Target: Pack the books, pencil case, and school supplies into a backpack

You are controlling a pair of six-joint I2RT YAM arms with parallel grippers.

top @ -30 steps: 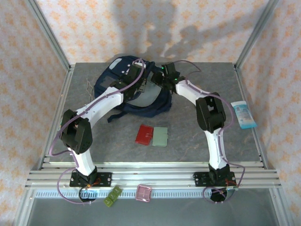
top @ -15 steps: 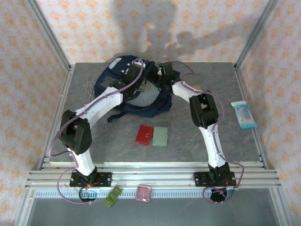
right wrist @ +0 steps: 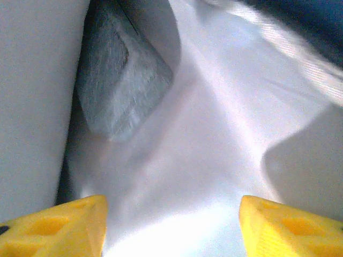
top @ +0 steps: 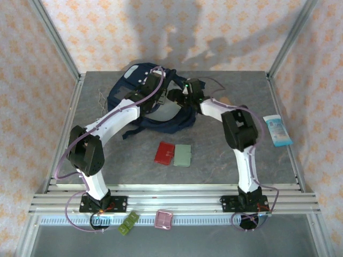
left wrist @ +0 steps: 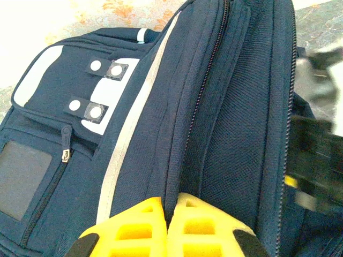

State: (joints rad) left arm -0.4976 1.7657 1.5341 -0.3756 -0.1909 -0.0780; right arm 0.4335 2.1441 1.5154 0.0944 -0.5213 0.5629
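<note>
Top view, backpack: the navy backpack (top: pixel 122 92) lay toward the far edge of the table (top: pixel 134 160), left of centre. The left arm (top: pixel 115 120) and right arm (top: pixel 236 131) both reached to its mouth.
Top view, supplies outside: the red square case (top: pixel 164 153) and pale green case (top: pixel 183 155) lay just beside each other mid-table, nearer the near edge.
Left wrist, left gripper (left wrist: pixel 170 214): pinched tight on the backpack's zip edge (left wrist: pixel 214 107), holding the mouth up.
Right wrist, right gripper (right wrist: pixel 171 225): fingers spread wide with nothing between them, over the pale lining (right wrist: pixel 214 134).
Right wrist, slate-grey slab (right wrist: pixel 120 80): inside the backpack, ahead and left of the fingers, apart from them.
Step in hand: probably leaving the slab inside.
Doing it well: the right arm should back straight out without snagging lining, while the left grip keeps the mouth lifted.
</note>
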